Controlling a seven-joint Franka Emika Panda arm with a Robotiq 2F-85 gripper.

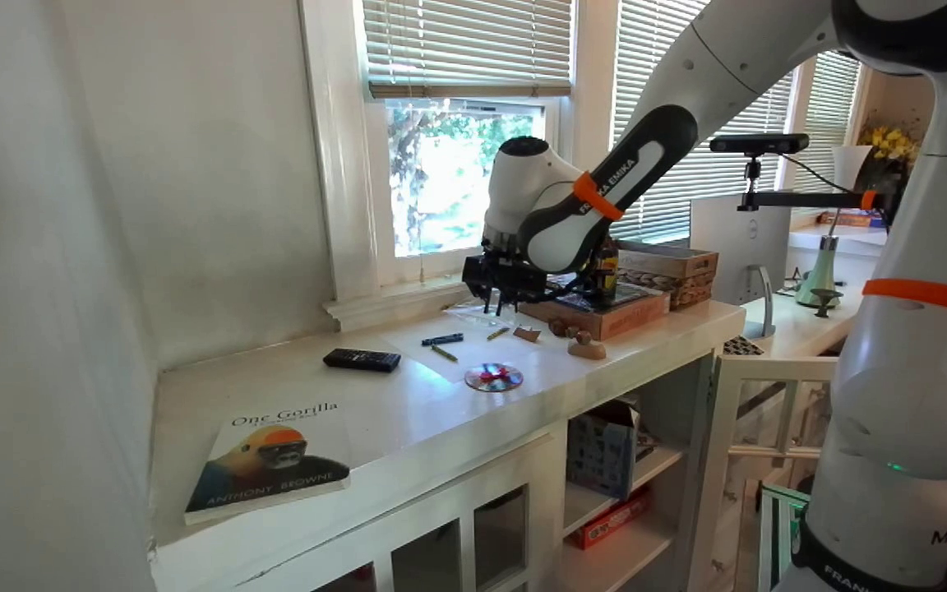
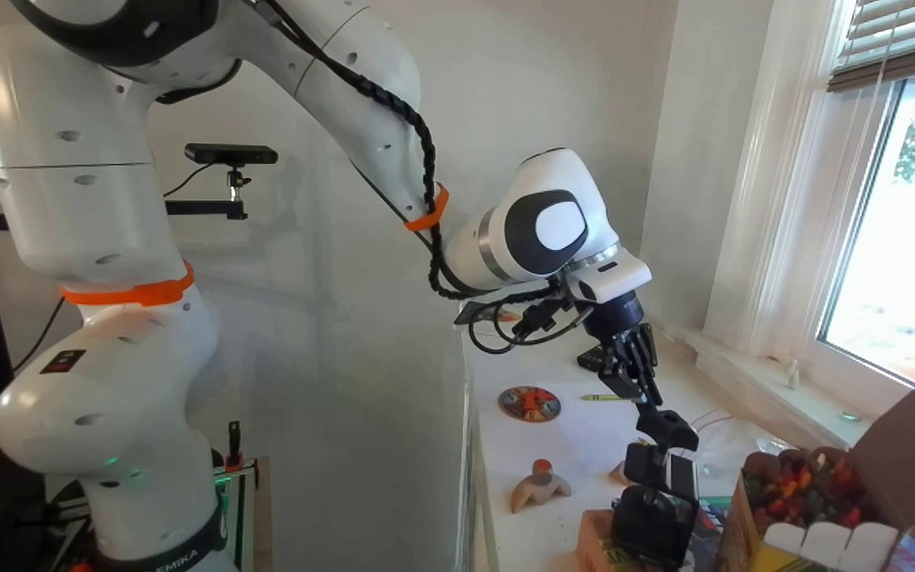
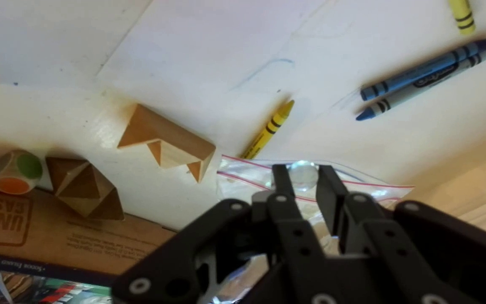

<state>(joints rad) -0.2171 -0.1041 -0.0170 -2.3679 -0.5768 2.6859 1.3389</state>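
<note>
Spotted wooden piece (image 3: pixel 16 172): at 9 o'clock from my gripper (image 3: pixel 304 174) in the wrist view, on the worktop (image 3: pixel 66 126), showing green and orange dots.
Brown box (image 3: pixel 53 223): between 8 and 9 o'clock, beside that piece.
Faceted block (image 3: pixel 85 188): at 9 o'clock, next to the box.
Notched block (image 3: pixel 171 135): between 9 and 10 o'clock, nearer to me.
Yellow crayon (image 3: pixel 266 131): at 11 o'clock, its tip toward 1.
Clear ball (image 3: pixel 303 175): at the centre of my clock; I pinch it in my gripper, and it fills the narrow gap.
Plastic bag (image 3: pixel 241 185): beneath my gripper and the ball, red lines along it, reaching toward 9 and 3 o'clock.
Blue crayon (image 3: pixel 424 69): near 2 o'clock, side by side with a blue-tipped crayon (image 3: pixel 411 91).
Second yellow crayon (image 3: pixel 462 17): between 1 and 2 o'clock, cut off by the edge of my view.
</note>
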